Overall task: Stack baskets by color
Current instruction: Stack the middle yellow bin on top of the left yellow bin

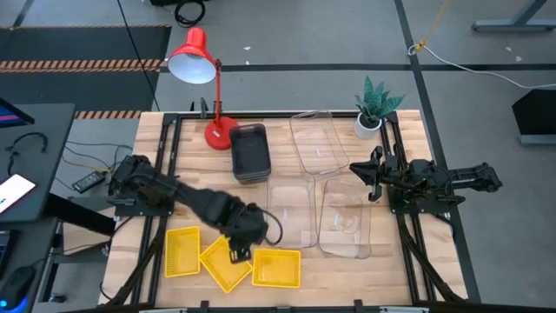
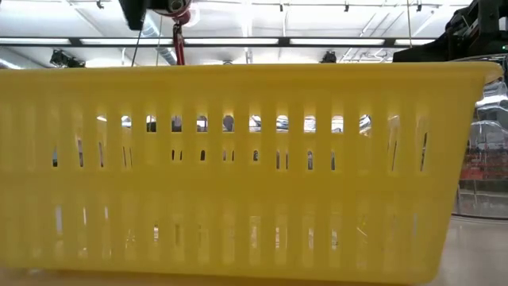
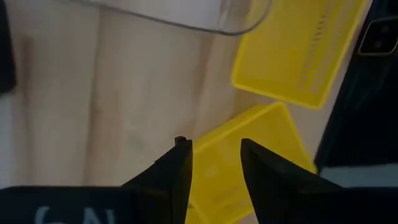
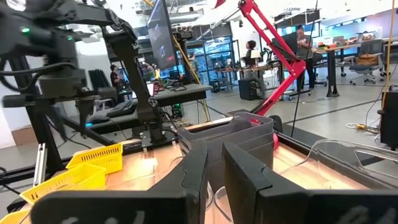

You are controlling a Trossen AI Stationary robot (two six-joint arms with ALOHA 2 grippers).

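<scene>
Three yellow baskets lie at the table's near left: one (image 1: pixel 182 252) flat at the left, a middle one (image 1: pixel 221 265) turned askew, and one (image 1: pixel 276 268) at the right whose wall (image 2: pixel 238 175) fills the low view. My left gripper (image 1: pixel 237 252) (image 3: pixel 214 165) points down, open, above the middle basket's (image 3: pixel 261 134) far corner. I see no touch. Dark grey baskets (image 1: pixel 249 154) sit nested at the far middle. Clear baskets (image 1: pixel 313 139) (image 1: pixel 291 209) (image 1: pixel 346 217) rest on the table's right half. My right gripper (image 1: pixel 372 178) (image 4: pixel 214 158) waits at the right edge, its fingers narrowly apart, holding nothing.
A red desk lamp (image 1: pixel 204 78) stands at the far left of the table, beside the grey baskets. A small potted plant (image 1: pixel 373 109) sits at the far right corner. Bare wood (image 1: pixel 195 165) lies between the lamp and the yellow baskets.
</scene>
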